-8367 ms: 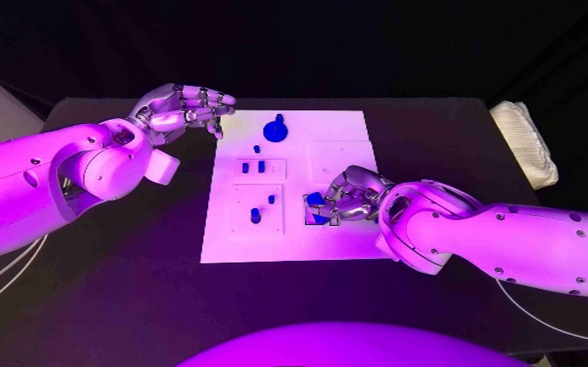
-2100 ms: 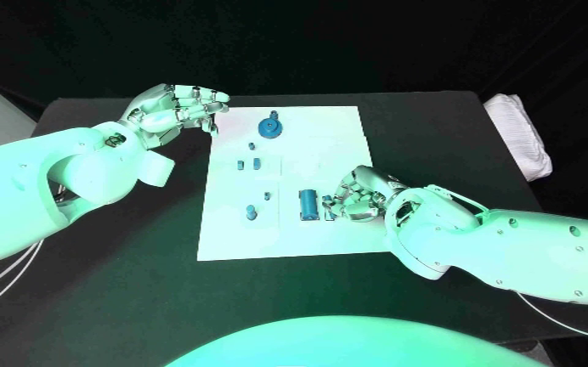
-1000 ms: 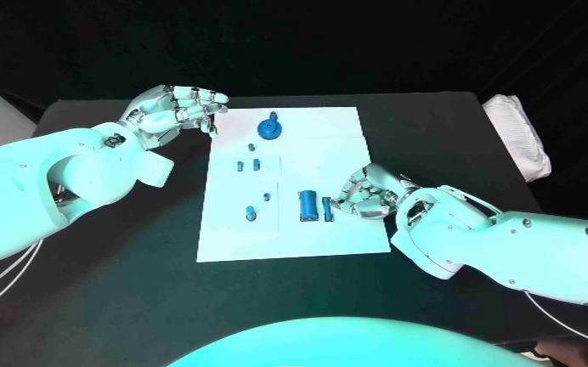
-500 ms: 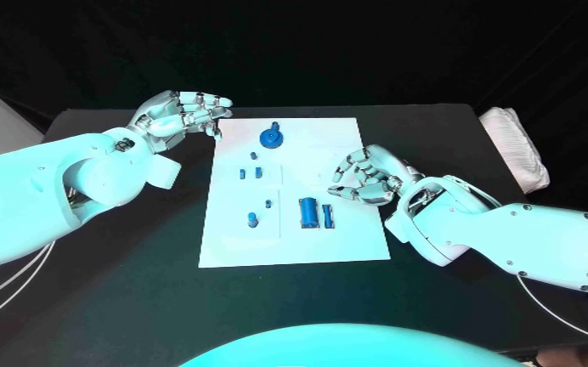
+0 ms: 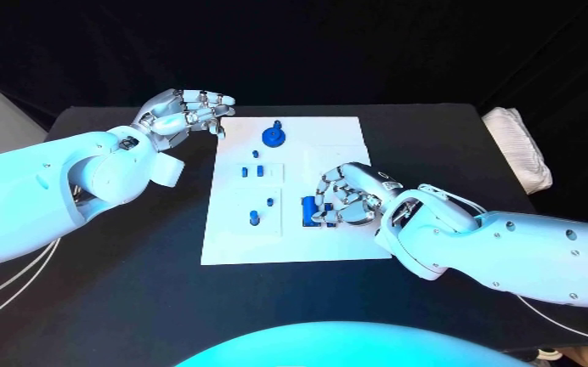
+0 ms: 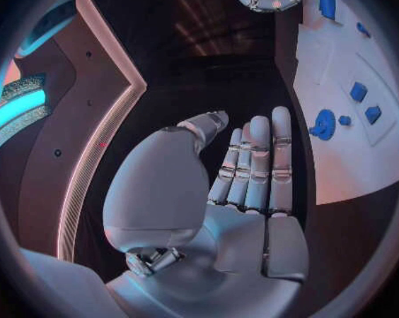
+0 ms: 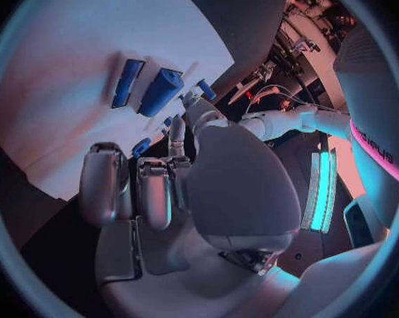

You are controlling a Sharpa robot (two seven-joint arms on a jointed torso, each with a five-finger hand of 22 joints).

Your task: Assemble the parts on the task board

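Observation:
The white task board point(image 5: 233, 239) lies mid-table. A blue cylinder point(image 5: 309, 209) and a flat blue bar point(image 5: 329, 212) lie side by side in its lower right recess; the right wrist view shows the cylinder point(image 7: 160, 92) and the bar point(image 7: 127, 83) just past the fingers. My right hand point(image 5: 352, 196) hangs over them with bent fingers, and I see nothing in it; whether the tips touch them is hidden. A round blue part point(image 5: 274, 136) stands at the board's far end. My left hand point(image 5: 183, 112) hovers empty off the board's far left corner, its fingers point(image 6: 257, 162) partly curled.
Small blue parts point(image 5: 252, 172) sit in the board's middle recess, with two more point(image 5: 261, 211) in the lower left one. A white folded cloth point(image 5: 521, 146) lies at the table's right edge. Black table surface surrounds the board.
My right hand, which had lifted to the right off the board, has come back left and down over the cylinder and bar. The left hand has stayed put.

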